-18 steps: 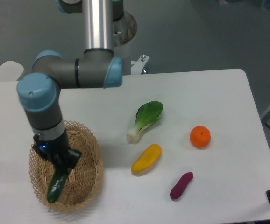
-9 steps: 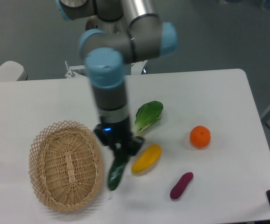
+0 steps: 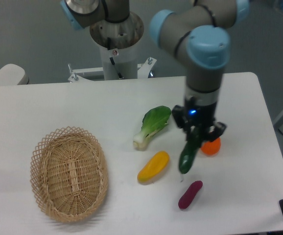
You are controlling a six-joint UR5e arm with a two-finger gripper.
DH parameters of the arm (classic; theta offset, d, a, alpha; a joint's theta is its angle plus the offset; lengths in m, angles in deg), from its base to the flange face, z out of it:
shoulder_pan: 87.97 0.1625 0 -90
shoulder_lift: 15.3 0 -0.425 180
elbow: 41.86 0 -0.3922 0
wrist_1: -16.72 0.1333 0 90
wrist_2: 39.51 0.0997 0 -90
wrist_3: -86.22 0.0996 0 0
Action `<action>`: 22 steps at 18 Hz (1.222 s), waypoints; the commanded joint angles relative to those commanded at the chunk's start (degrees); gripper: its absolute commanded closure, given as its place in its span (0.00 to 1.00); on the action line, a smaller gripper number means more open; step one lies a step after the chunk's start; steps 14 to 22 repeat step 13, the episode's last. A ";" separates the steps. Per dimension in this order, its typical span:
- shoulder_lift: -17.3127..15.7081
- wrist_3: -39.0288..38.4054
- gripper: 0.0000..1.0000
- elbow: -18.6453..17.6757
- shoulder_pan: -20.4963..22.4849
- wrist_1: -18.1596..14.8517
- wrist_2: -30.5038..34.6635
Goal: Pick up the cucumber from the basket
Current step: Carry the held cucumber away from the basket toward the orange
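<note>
While end effector (image 3: 196, 133) grips one cucumber (image 3: 189, 154), one basket (image 3: 69, 174).

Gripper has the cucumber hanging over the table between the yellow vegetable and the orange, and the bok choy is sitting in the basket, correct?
Not quite. The camera view shows the bok choy on the table, outside the empty basket. The gripper does hold the cucumber there.

The basket (image 3: 69, 174) sits at the desk's (image 3: 239, 98) front left. Well to its right, the bok choy (image 3: 153, 125) lies mid-desk, with the yellow vegetable (image 3: 153, 166) just in front of it. Further right, the claw (image 3: 197, 132) hangs above the desk with the cucumber (image 3: 189, 153) clamped in it, pointing down. The orange (image 3: 211, 145) sits just behind the cucumber, the sweet potato (image 3: 190, 194) in front of it.
</note>
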 joint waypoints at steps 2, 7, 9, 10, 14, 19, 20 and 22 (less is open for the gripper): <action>0.00 5.44 0.79 0.00 2.11 -1.15 0.00; 0.26 10.74 0.79 -0.17 3.88 -1.59 0.35; 0.26 11.88 0.79 -0.26 4.31 -1.68 0.35; 0.18 11.89 0.79 -0.35 4.40 -1.76 0.35; 0.18 11.98 0.80 0.00 4.67 -2.47 0.53; 0.18 11.98 0.80 0.00 4.67 -2.47 0.53; 0.18 11.98 0.80 0.00 4.67 -2.47 0.53; 0.18 11.98 0.80 0.00 4.67 -2.47 0.53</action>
